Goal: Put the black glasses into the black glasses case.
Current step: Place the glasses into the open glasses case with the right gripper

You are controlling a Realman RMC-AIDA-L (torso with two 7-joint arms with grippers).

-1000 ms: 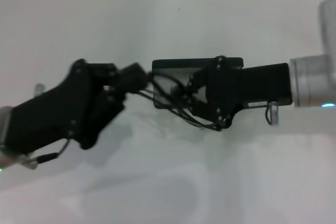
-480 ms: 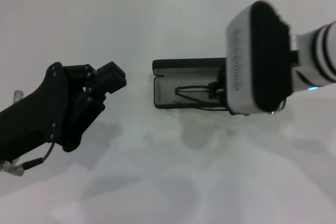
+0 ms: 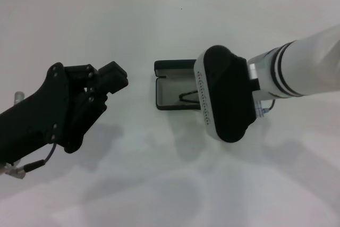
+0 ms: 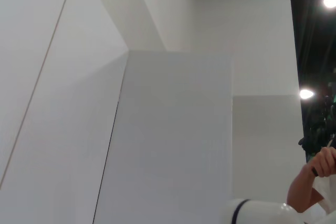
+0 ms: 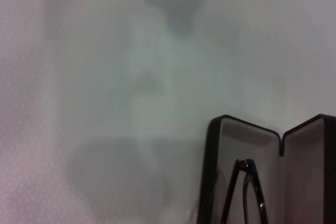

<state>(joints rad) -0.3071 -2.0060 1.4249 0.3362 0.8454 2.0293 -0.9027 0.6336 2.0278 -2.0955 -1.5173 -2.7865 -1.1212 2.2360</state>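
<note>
The black glasses case [image 3: 169, 68] lies open at the table's middle, grey lining up. My right gripper holds the black glasses [image 3: 187, 97] over it, and only their left end shows. The right wrist view looks down on the case [image 5: 212, 171] with the folded glasses [image 5: 244, 192] held above its tray. My right arm's white and black housing [image 3: 226, 99] hangs over the right half of the case and hides the right gripper's fingers. My left gripper [image 3: 112, 77] hovers to the left of the case, apart from it, holding nothing that I can see.
White table top [image 3: 170, 184] all around, with a tiled seam at the far edge. The left wrist view shows mostly white wall panels [image 4: 168, 129] and a person's hand [image 4: 320, 163] far off.
The left gripper drew back left from the case a second ago and has since stayed still. The right arm has swung left and lower over the case, covering more of the glasses.
</note>
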